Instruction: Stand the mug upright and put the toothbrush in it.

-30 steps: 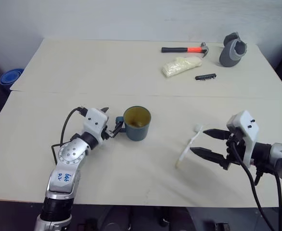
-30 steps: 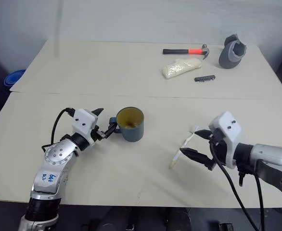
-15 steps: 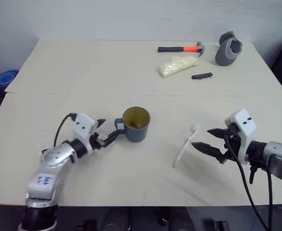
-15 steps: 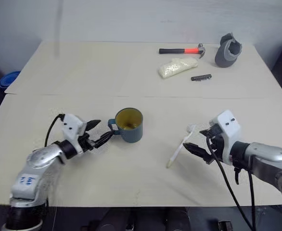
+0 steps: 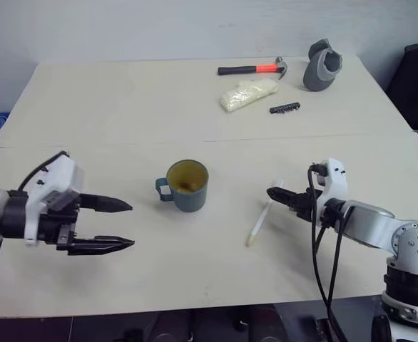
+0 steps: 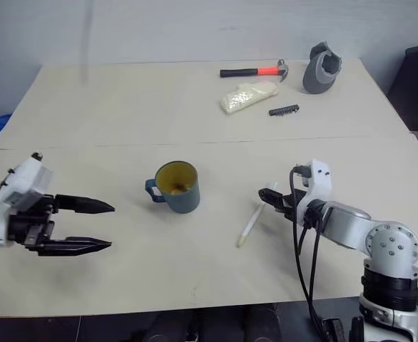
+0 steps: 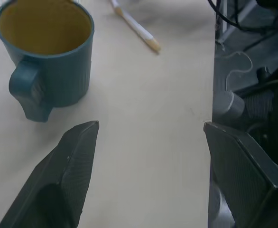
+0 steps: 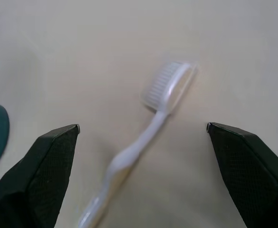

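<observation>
On the table (image 5: 88, 100) the mug (image 5: 187, 184) stands upright; the toothbrush (image 5: 264, 217) lies to its right, the right gripper (image 5: 280, 197), fingers apart, at its head; close squarely across the shaft. Left gripper (image 5: 116, 224) hangs open, empty

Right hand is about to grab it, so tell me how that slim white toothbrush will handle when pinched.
The slim white toothbrush lies flat on the pale wooden table, so there is probably little height to pinch. It looks thin and smooth, likely light, and may slip or pivot. It appears stiff enough not to droop.
</observation>
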Tool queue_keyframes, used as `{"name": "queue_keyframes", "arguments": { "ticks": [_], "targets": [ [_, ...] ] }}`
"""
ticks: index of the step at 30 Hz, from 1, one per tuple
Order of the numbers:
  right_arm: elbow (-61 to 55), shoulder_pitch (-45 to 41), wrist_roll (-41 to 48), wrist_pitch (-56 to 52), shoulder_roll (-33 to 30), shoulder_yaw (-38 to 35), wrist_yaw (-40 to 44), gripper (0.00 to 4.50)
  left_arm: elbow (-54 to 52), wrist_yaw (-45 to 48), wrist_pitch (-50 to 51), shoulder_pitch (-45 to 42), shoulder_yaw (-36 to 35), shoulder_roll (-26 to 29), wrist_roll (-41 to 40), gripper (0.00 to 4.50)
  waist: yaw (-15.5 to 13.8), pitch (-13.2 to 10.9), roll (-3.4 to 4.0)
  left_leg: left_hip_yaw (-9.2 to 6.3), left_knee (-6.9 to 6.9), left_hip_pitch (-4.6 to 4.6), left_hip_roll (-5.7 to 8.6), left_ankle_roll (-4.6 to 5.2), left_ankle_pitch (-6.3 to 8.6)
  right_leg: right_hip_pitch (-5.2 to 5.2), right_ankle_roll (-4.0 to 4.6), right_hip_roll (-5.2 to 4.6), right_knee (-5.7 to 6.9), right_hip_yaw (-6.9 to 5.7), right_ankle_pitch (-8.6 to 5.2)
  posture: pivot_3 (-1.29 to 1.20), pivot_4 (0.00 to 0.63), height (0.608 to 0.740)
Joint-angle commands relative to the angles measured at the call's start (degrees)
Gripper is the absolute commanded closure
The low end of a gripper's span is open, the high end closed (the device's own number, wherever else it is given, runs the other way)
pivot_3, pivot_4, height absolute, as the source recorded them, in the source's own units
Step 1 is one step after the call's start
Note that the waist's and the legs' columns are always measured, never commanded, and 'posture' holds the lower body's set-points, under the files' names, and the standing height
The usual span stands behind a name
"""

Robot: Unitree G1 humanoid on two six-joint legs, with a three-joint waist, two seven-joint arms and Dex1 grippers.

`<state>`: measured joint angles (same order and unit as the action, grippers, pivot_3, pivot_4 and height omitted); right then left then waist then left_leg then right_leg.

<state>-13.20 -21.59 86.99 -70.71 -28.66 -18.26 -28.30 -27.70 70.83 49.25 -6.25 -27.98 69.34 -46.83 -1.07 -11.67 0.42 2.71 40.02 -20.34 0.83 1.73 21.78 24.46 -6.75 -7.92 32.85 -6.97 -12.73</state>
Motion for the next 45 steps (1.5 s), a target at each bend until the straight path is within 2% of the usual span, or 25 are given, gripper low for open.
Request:
{"name": "queue_keyframes", "arguments": {
  "ticks": [1, 5, 12, 18, 25, 29, 35, 42, 45],
  "targets": [
    [3.15, 1.07, 6.82, 1.14, 1.95, 3.46, -5.27, 0.0, 1.87, -0.21, -1.84, -4.37, 1.41, 0.76, -0.74, 0.76, 0.21, 0.06, -0.1, 0.06, 0.0, 0.04, -0.08, -0.05, 0.03, 0.0, 0.02, 0.09, 0.01, 0.07, -0.01, 0.0, 0.15, 0.74],
    [4.53, 2.06, 12.32, 3.67, 1.94, 5.82, -9.07, 0.0, 0.95, -0.64, -2.01, -5.15, 2.49, 0.44, -0.54, 0.76, 1.37, 0.19, -0.32, 0.25, -0.01, 0.16, -0.61, -0.27, 0.15, 0.0, 0.23, 0.43, 0.06, 0.19, -0.13, 0.0, 0.15, 0.74],
    [0.17, 4.75, 25.41, 7.98, -2.96, 12.7, -10.52, 0.0, -0.27, -0.59, -3.63, -3.15, 2.73, 0.29, 0.58, 0.76, 1.89, 0.2, -0.34, 0.39, -0.03, 0.21, -0.94, -0.59, 0.33, 0.16, 0.58, 0.87, 0.16, 0.24, -0.33, 0.0, 0.15, 0.74],
    [3.38, 1.76, 22.43, 9.74, -1.85, 18.75, -8.35, 0.0, 0.25, -1.67, -4.16, -5.16, 4.17, 0.64, 0.15, 0.76, 2.8, 0.32, -0.54, 0.83, 0.05, 0.35, -1.63, -0.9, 0.5, 0.2, 0.83, 1.36, 0.32, 0.49, -0.46, 0.0, 0.15, 0.74],
    [11.71, -4.26, 15.0, 9.08, 2.24, 21.73, -4.1, 0.0, 1.33, -2.63, -4.63, -7.9, 6.17, 0.53, 0.71, 0.76, 3.18, 0.38, -0.65, 1.19, -0.06, 1.06, -1.87, -1.09, 0.65, 0.23, 1.12, 1.54, 0.81, 1.03, -0.62, 0.0, 0.15, 0.74],
    [12.71, -4.6, 12.84, 8.12, 3.84, 21.77, -2.56, 0.91, 1.48, -3.12, -4.16, -9.14, 6.52, 0.56, 0.03, 0.73, 3.07, 0.43, -0.72, 1.2, -0.05, 1.06, -1.95, -1.08, 0.68, 0.27, 1.16, 1.53, 0.84, 1.04, -0.64, 0.0, 0.15, 0.74],
    [12.85, -3.39, 10.68, 6.92, 4.4, 21.28, -1.71, 3.02, 1.39, -3.48, -4.18, -8.87, 6.36, 0.32, 0.33, 0.73, 3.11, 0.43, -0.72, 1.24, -0.06, 1.03, -2.03, -1.14, 0.74, 0.37, 1.25, 1.58, 0.88, 1.04, -0.7, 0.0, 0.15, 0.74],
    [13.93, -4.4, 6.59, 5.84, 4.43, 20.72, 0.62, 3.02, 0.93, -4.42, -4.41, -8.84, 7.25, -0.5, 0.37, 0.73, 3.07, 0.43, -0.72, 1.34, -0.05, 1.0, -2.11, -1.19, 0.78, 0.49, 1.31, 1.67, 0.92, 1.07, -0.73, 0.0, 0.15, 0.74],
    [13.98, -4.42, 4.79, 5.55, 4.62, 20.16, 1.54, 3.63, 0.97, -5.04, -4.42, -9.64, 7.88, -0.9, 0.26, 0.73, 3.04, 0.43, -0.72, 1.35, -0.05, 1.0, -2.12, -1.19, 0.78, 0.5, 1.31, 1.67, 0.93, 1.09, -0.73, 0.0, 0.15, 0.74]
  ]
}}
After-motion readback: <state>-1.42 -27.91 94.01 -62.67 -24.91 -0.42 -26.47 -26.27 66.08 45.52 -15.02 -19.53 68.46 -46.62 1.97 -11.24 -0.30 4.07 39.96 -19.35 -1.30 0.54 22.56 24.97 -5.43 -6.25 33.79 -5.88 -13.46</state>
